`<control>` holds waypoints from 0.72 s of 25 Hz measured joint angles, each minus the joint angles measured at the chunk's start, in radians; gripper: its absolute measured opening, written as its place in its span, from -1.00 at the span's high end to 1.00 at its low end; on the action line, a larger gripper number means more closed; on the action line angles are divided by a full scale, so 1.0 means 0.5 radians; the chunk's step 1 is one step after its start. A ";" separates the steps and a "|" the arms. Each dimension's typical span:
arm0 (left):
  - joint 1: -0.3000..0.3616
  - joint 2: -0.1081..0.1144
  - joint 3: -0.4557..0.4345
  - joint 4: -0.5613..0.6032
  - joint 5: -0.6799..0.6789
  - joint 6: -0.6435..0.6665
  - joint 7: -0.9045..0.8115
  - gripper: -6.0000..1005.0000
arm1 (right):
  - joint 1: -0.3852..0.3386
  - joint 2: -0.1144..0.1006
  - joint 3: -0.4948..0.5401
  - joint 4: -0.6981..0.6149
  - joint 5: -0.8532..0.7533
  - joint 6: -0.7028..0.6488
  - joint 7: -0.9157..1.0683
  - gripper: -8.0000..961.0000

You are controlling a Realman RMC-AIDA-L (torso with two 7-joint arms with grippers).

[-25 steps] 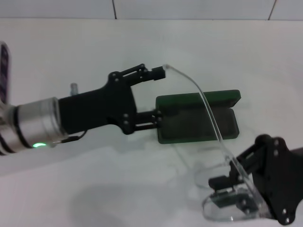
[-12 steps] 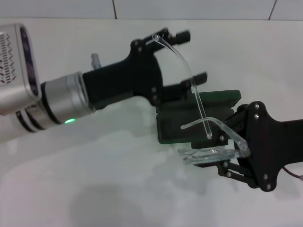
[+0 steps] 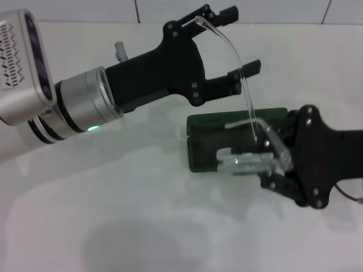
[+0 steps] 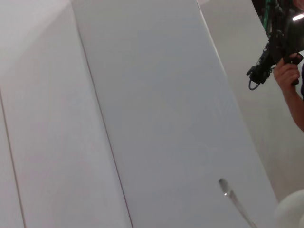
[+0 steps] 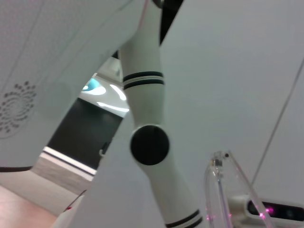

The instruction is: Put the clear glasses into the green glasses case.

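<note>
The clear, colourless plastic wraparound glasses (image 3: 249,153) hang in the air high over the open dark green rectangular hard case (image 3: 227,141), which lies on the white desk (image 3: 113,215) w/ its lid (image 3: 238,120) folded back on the far side. Right tool (image 3: 271,164) is pinching the glasses at the lens/front end, high above the case's lined tray; fingers look pressed onto the lens edge. One thin clear arm (image 3: 235,62) of the glasses sticks up and arcs toward the left tool (image 3: 235,42), whose fingers stand spread, the arm's tip lying at the upper finger (image 3: 218,14); can't tell if it really touches. Right wrist view shows a bit of the clear frame (image 5: 223,190) close up, nothing of the case. Handling, as a guess: v. light, thin plastic, springy arms, slick surface, so prob. easy to slip or twist in a hard pinch and easy to scratch or snap at the hinges. Best hold looks like the thick lens/bridge part, as now; the arm shd only be nudged to fold, not squeezed. The glasses look nearly as wide as the case, so they likely need to go in level w/ arms folded.
</note>
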 joint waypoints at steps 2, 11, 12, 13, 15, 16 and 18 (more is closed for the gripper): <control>0.004 0.000 0.000 0.000 -0.014 0.006 0.005 -0.59 | -0.008 -0.002 0.049 0.001 0.011 0.002 0.058 0.73; 0.051 0.000 0.000 -0.011 -0.059 0.073 0.036 -0.59 | -0.011 -0.004 0.154 0.026 0.014 0.046 0.184 0.72; 0.058 0.000 0.000 -0.012 -0.059 0.076 0.037 -0.59 | -0.010 -0.003 0.165 0.026 0.014 0.055 0.207 0.72; 0.070 0.000 0.000 -0.012 -0.059 0.081 0.044 -0.59 | -0.009 -0.002 0.172 0.026 0.014 0.063 0.226 0.72; 0.093 0.001 0.000 -0.012 -0.061 0.093 0.065 -0.59 | -0.007 -0.002 0.179 0.028 0.015 0.074 0.245 0.72; 0.105 0.003 0.000 -0.012 -0.065 0.112 0.085 -0.59 | -0.006 -0.002 0.180 0.028 0.015 0.077 0.249 0.72; 0.126 0.005 0.000 -0.011 -0.069 0.151 0.113 -0.59 | -0.002 -0.002 0.180 0.029 0.015 0.082 0.255 0.72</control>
